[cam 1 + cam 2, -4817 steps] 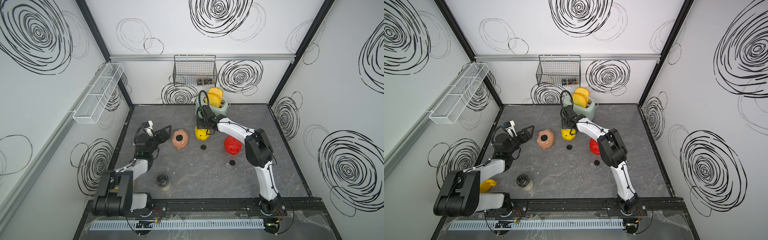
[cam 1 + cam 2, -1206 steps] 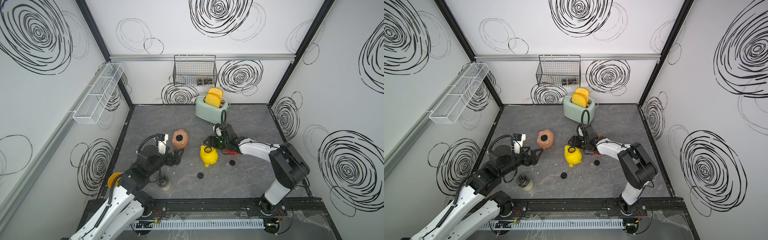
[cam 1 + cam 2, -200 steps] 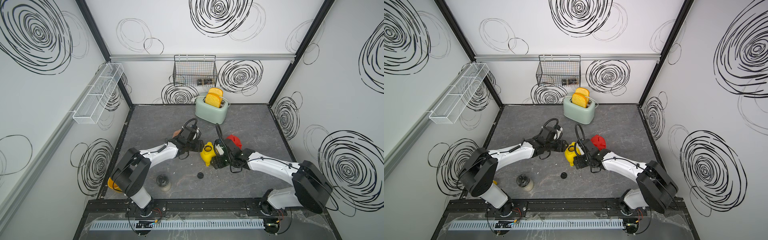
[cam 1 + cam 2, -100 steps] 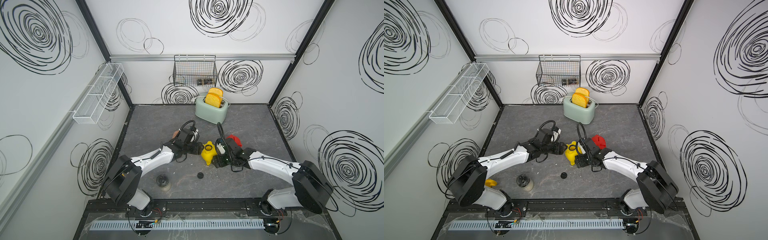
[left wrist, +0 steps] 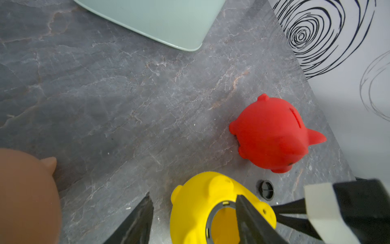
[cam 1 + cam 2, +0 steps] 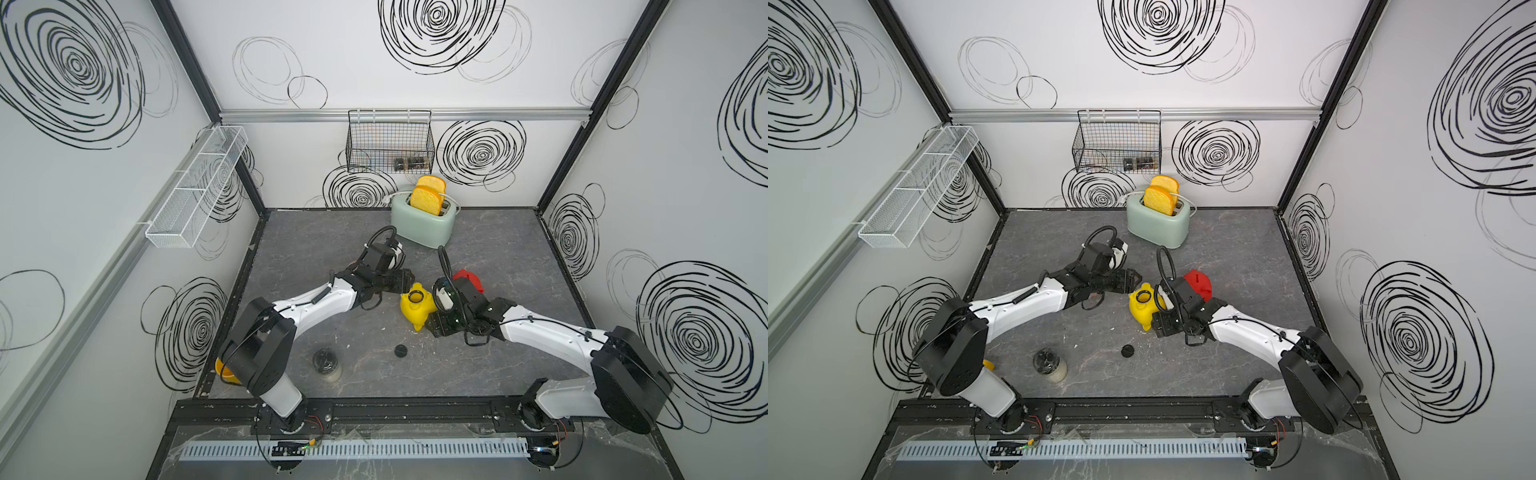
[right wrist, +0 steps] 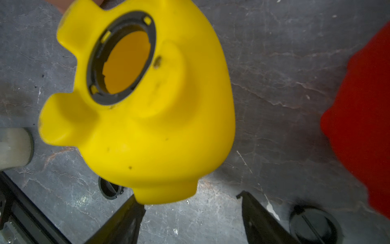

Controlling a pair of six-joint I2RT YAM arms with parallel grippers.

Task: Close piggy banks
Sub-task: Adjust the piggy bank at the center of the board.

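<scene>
The yellow pig (image 6: 415,309) lay tipped in the middle of the table (image 6: 332,249), its belly hole (image 6: 414,296) uncovered and facing up. The left gripper (image 6: 407,280) was moving near the hole, unclenched. The right gripper (image 7: 190,198) was spread wide too, with one finger (image 7: 126,219) touching the snout (image 7: 166,194). The red pig (image 6: 469,278) stood just behind, and the pink pig (image 5: 25,194) was near the left gripper.

Showing smooth, faintly sheened plastic on the yellow rounded piggy bank (image 7: 158,126), flecked with small dark scuffs. Reading as finely grainy, matt plastic on the red rounded piggy bank (image 5: 272,135). Looking matt and veined like stone across the grey worktop (image 5: 126,95). Catching a soft satin sheen on the mint-green smooth-sided toaster (image 5: 158,19). Appearing as thin black metal wire in the wall-hung rectangular basket (image 6: 388,141).
</scene>
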